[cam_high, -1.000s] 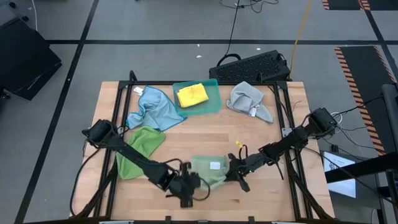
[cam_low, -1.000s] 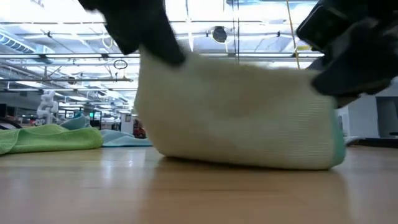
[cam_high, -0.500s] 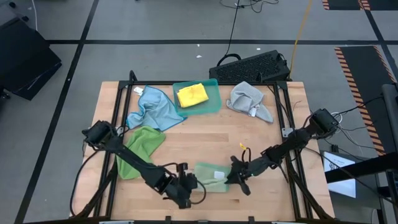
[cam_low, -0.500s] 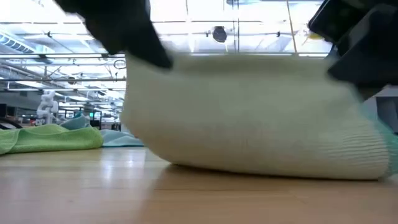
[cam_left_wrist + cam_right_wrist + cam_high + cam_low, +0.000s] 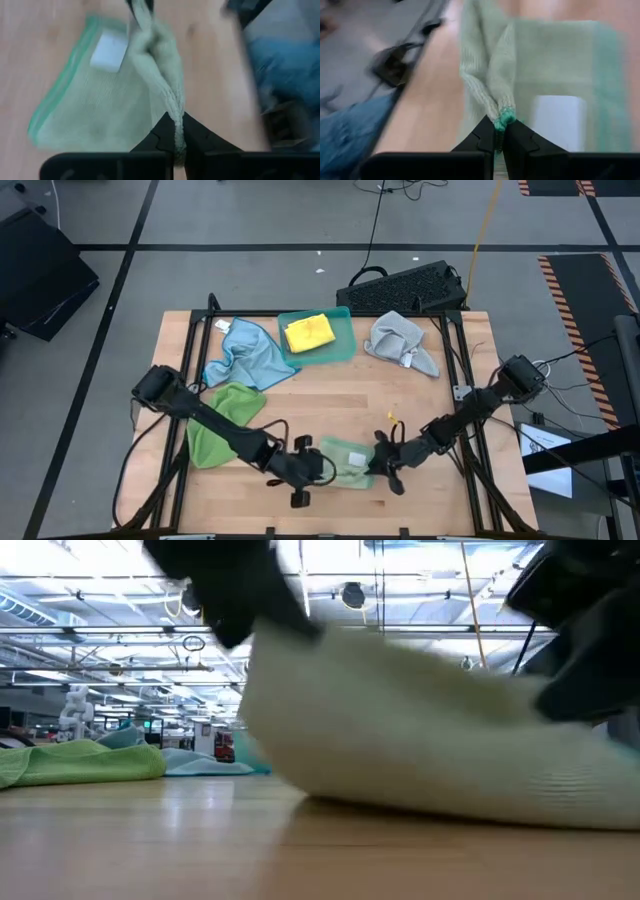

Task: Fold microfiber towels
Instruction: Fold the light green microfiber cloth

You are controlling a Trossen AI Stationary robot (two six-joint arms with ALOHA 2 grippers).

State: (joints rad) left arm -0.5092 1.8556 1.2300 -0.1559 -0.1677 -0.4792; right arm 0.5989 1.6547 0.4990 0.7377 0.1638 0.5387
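Pale green towel (image 5: 347, 462) at table's 6 o'clock, pinched by left gripper (image 5: 318, 467) at 9, right gripper (image 5: 376, 464) at 3; thin corner grips risked slipping, fold landing skewed

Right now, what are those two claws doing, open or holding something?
Left gripper: shut on the pale green towel.
Right gripper: shut on the same towel's other edge.
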